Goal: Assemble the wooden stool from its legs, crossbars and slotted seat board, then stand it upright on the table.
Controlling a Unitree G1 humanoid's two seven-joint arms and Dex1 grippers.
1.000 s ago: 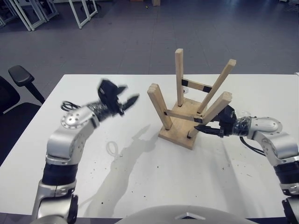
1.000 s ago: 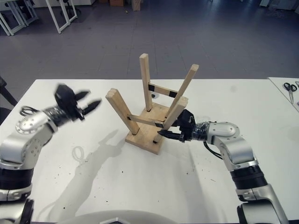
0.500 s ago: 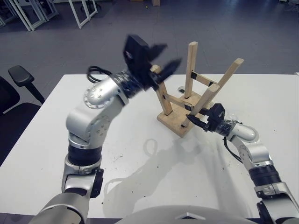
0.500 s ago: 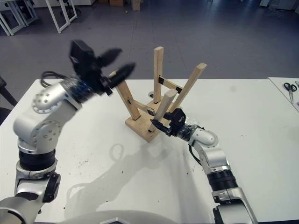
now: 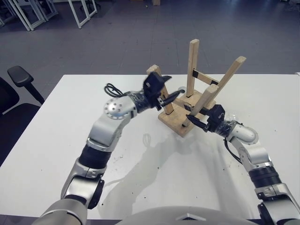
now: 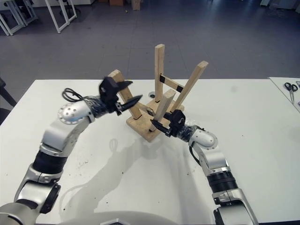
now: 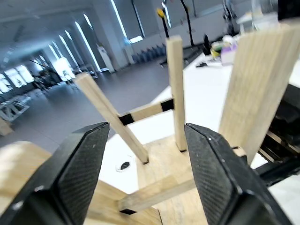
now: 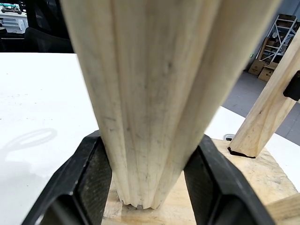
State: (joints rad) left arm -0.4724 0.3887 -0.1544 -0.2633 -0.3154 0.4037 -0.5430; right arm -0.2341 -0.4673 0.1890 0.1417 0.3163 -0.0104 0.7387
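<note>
Since the upside-down pale wooden stool (image 5: 192, 61) rests seat board (image 5: 174, 125) down on the white table (image 5: 47, 140), four legs up, I judge it light, stiff, tippy, with joints maybe loose, so I'd hold low on the legs. Left gripper (image 5: 171, 86): spread wide, holding nothing, close beside the left leg (image 5: 168, 108), contact unclear. Right gripper (image 5: 196, 123): clamped on the near leg (image 5: 202, 102) just above the seat board
</note>
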